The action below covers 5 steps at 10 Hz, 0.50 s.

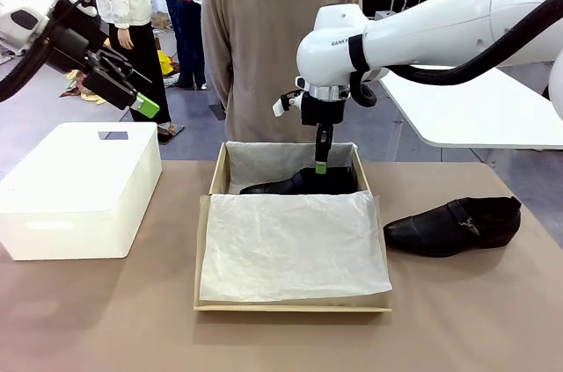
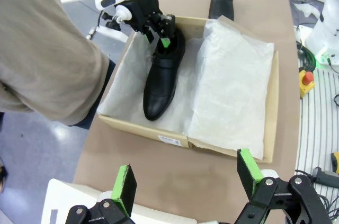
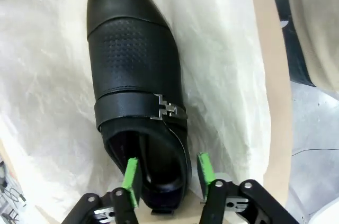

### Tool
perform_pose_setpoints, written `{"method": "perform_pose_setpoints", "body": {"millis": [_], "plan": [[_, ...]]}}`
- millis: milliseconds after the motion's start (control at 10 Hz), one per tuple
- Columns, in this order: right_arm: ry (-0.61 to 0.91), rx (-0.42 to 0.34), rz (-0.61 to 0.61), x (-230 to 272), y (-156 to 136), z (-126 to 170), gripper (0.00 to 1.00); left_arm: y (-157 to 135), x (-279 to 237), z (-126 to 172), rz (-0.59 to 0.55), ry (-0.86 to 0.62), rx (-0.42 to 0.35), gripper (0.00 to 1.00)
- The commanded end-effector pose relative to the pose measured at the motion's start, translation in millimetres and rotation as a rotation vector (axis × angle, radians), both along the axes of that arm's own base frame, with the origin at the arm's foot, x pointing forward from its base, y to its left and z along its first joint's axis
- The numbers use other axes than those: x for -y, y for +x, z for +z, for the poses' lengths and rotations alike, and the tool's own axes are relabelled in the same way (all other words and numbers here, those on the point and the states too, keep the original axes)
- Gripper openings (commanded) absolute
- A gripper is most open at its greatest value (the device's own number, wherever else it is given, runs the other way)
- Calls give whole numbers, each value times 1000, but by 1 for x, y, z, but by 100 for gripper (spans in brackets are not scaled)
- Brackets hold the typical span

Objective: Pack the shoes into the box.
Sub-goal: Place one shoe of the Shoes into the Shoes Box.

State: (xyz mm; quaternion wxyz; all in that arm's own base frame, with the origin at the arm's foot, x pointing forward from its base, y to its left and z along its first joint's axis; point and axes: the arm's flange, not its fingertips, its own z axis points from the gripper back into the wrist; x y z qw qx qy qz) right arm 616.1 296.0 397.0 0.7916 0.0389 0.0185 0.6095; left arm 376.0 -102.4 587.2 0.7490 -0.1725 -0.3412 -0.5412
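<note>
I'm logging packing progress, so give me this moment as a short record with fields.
first shoe: lying on the tissue paper at the far end of the box
second shoe: on the table, to the robot's right of the box
right gripper: at the first shoe's heel, one finger inside the opening, one outside; grip unclear
left gripper: open, raised above the white bin
person: standing behind the box
remaining: second shoe not yet packed
</note>
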Motion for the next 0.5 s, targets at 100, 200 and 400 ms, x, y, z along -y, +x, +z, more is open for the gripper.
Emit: {"method": "perform_pose_setpoints", "body": {"millis": [100,200,400], "plan": [[42,-10,17,10,-10,30,100,0,-2,0,-17,-12,6,100],[46,-3,23,13,-16,36,100,0,-2,0,-17,-12,6,100],[37,8,40,17,-25,45,100,0,-2,0,-17,-12,6,100]]}}
